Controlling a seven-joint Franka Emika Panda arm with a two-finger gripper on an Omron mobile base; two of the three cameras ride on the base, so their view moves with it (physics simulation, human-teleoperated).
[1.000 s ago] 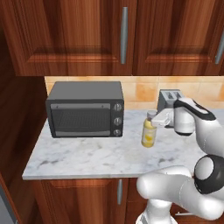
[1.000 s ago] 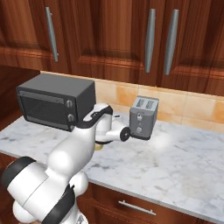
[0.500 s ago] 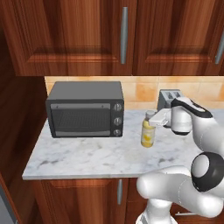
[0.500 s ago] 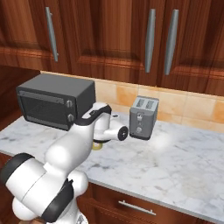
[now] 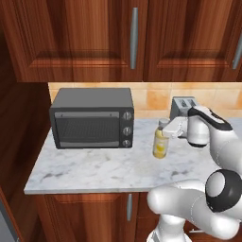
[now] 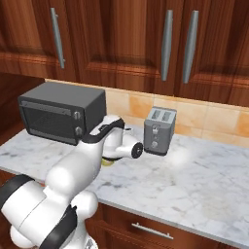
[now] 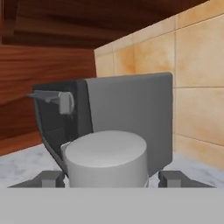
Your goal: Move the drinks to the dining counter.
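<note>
One of the drinks, a small yellow bottle (image 5: 160, 144) with a white cap (image 7: 106, 157), stands upright on the marble worktop (image 5: 90, 169) between the toaster oven and the toaster. My gripper (image 5: 166, 129) reaches in from the right at the bottle's neck. In the hand view the cap sits between the two dark fingertips (image 7: 49, 178), with a small gap on each side, and the gripper (image 7: 109, 178) is closed on the bottle below it. In the right base view my arm hides all but a yellow sliver of the bottle (image 6: 107, 162). The dining counter is out of view.
A dark toaster oven (image 5: 92, 118) stands left of the bottle and a silver toaster (image 5: 181, 106) stands just behind my hand, against the tan tile backsplash. Wooden wall cabinets (image 5: 132, 38) hang overhead. The worktop (image 6: 199, 175) stretches away to the right of the toaster (image 6: 159, 130).
My hand already had hold of the bottle's top and has only shifted slightly. The bottle has shifted slightly with it.
</note>
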